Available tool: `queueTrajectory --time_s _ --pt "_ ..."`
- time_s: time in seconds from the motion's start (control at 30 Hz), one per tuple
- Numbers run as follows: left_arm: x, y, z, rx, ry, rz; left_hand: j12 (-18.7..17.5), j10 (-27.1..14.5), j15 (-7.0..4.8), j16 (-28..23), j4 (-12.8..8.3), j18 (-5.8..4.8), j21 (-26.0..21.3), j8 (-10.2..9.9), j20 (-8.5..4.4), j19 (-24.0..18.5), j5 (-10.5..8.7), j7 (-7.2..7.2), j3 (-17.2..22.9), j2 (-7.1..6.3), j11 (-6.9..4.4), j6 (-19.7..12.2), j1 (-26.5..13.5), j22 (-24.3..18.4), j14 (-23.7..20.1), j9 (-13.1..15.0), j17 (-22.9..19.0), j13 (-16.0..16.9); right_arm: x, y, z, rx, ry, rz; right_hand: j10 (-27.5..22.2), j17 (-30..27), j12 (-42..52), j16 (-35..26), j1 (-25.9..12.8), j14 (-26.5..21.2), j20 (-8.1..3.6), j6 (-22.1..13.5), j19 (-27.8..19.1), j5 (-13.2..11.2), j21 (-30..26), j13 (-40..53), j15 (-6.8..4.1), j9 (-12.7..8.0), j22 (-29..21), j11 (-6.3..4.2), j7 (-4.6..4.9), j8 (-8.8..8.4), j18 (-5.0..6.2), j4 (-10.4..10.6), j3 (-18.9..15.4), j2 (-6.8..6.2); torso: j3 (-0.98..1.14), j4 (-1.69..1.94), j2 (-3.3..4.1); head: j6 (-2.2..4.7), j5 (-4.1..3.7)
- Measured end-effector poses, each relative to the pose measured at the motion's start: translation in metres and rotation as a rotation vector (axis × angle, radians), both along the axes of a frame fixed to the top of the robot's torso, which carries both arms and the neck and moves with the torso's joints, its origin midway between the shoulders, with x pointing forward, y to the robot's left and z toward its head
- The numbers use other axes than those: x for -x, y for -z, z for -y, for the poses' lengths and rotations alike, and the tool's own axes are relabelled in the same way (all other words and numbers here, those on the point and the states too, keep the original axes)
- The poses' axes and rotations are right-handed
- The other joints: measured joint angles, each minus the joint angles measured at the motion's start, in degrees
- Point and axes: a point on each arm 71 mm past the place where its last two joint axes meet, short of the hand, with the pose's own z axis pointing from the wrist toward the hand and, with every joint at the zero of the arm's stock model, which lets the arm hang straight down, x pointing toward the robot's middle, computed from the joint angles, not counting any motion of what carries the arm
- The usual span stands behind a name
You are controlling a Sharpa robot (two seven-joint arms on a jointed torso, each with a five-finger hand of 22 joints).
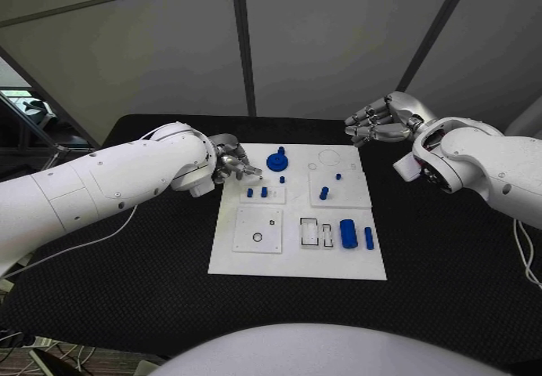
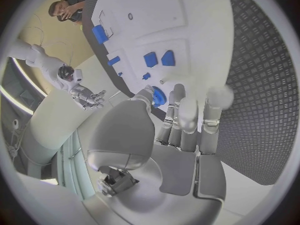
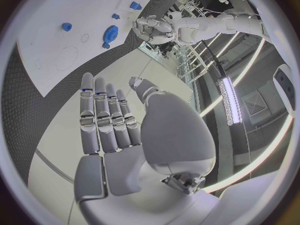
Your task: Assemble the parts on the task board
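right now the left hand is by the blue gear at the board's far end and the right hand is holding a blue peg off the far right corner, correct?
Not quite. The right hand holds nothing: the right wrist view shows its fingers straight and apart, palm bare. The rest stands: in the head view the left hand is beside the blue gear at the far end of the task board.

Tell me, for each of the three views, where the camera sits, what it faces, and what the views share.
Head view: on the robot's head, looking down at the task board; both arms enter, left hand at the board's far-left corner, right hand beyond its far-right corner.
Left wrist view: behind the left hand, facing the board.
Right wrist view: behind the right hand, held off the board, facing the board.
Shared: the blue gear appears in all three.
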Motion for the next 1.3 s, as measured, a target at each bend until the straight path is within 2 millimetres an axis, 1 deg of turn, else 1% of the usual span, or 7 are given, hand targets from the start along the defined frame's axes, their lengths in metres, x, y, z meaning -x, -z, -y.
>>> queueTrajectory --time_s 0.03,0.07,0.2,0.23,0.27,0.63,1.3 --pt "-0.001 -0.002 0.004 0.031 0.017 0.029 -1.98 -2.81 0.92 -9.03 -1.26 0.15 -6.26 -1.27 0.91 -4.56 0.00 0.51 0.23 -0.39 0.62 -0.31 2.48 -4.61 -6.62 -1.50 -6.84 -1.42 0.000 0.000 0.000 0.000 0.000 0.000 0.00 0.00 0.00 0.00 0.00 0.00 0.00 -0.07 0.00 0.00 -0.01 0.00 0.00 0.00 0.00 0.00 0.07 0.00 0.00 0.00 0.00 0.00 -0.01 0.00 0.01 0.03 -0.05" --pt "-0.001 -0.004 0.008 0.051 0.030 0.053 -3.10 -3.95 1.47 -12.76 -2.14 0.14 -9.55 -2.15 1.55 -6.85 0.00 1.04 0.44 -0.72 1.10 0.06 4.35 -6.80 -9.71 -2.79 -9.82 -2.59 0.000 0.000 0.000 0.000 0.000 0.000 0.00 0.00 0.00 0.00 0.00 0.00 0.00 -0.07 0.00 0.00 -0.01 0.00 0.00 0.00 0.00 0.00 0.07 0.00 0.00 0.00 0.00 0.00 -0.01 -0.01 0.01 0.09 -0.10" --pt "-0.002 -0.010 0.024 0.127 0.105 0.171 -6.65 -5.42 2.14 -17.84 -4.26 0.21 -15.46 -4.99 2.88 -9.32 0.00 1.29 1.92 -1.39 2.01 2.04 9.25 -10.88 -13.44 -7.41 -16.00 -7.27 0.000 0.000 0.000 0.000 -0.001 0.000 -0.22 -0.07 0.00 0.00 0.00 -0.21 0.00 -0.07 0.00 0.25 -0.01 0.00 0.21 0.00 -0.05 0.20 0.07 0.00 0.00 0.00 0.00 0.00 -0.03 -0.07 0.04 0.27 -0.30" --pt "-0.002 -0.011 0.027 0.137 0.123 0.197 -7.27 -5.42 2.14 -17.87 -4.56 2.01 -15.89 -5.50 3.02 -9.14 0.00 1.11 2.17 -1.87 2.01 2.64 9.70 -11.21 -13.39 -8.29 -16.75 -8.24 0.000 0.000 0.000 0.000 -0.001 0.001 -0.31 -0.08 0.00 0.00 0.00 -0.21 0.00 -0.07 0.00 0.25 -0.01 0.00 0.21 0.00 -0.05 0.12 0.07 0.00 0.00 0.00 0.00 0.00 -0.04 -0.06 0.05 0.32 -0.34" --pt "-0.002 -0.012 0.029 0.145 0.139 0.220 -7.97 -5.38 2.05 -17.63 -4.98 2.82 -15.93 -6.13 3.08 -8.54 0.00 0.92 2.31 -2.27 1.97 3.19 10.17 -11.38 -12.78 -9.27 -17.36 -9.32 0.000 0.000 0.000 0.000 -0.001 0.001 -0.43 -0.07 0.00 0.00 0.00 -0.21 0.00 -0.07 0.00 0.25 -0.01 0.00 0.21 0.00 -0.05 0.00 0.07 0.00 0.00 0.00 0.00 0.00 -0.05 -0.06 0.05 0.38 -0.40" --pt "0.000 -0.011 0.056 0.092 0.329 0.393 -12.83 -3.44 1.49 -9.34 -6.69 2.76 -13.21 -11.27 2.31 -4.21 0.00 -0.42 3.26 -3.04 1.48 7.89 11.76 -9.09 -7.79 -15.85 -18.38 -17.06 0.000 0.000 -0.002 -0.003 -0.007 0.003 -0.43 -0.13 0.00 0.00 0.00 -0.21 0.21 -0.07 -0.21 0.25 -0.22 0.00 0.21 0.00 -0.15 0.00 0.07 0.00 0.00 0.00 0.00 0.00 -0.05 -0.06 0.05 0.53 -0.65" --pt "-0.008 0.004 0.078 -0.099 0.468 0.432 -15.10 -1.90 1.35 6.65 -7.55 2.75 -2.02 -13.17 2.26 0.53 0.00 -0.75 4.13 -3.28 1.58 12.24 11.52 1.59 -1.73 -18.78 -9.06 -21.16 0.000 0.000 -0.005 -0.004 -0.014 0.004 -0.42 -0.17 0.00 0.00 0.00 -0.41 0.20 -0.07 -0.21 0.25 -0.22 0.00 0.41 0.00 -0.20 0.00 0.07 0.00 0.00 0.00 0.00 0.00 -0.08 -0.02 0.08 0.69 -0.74"
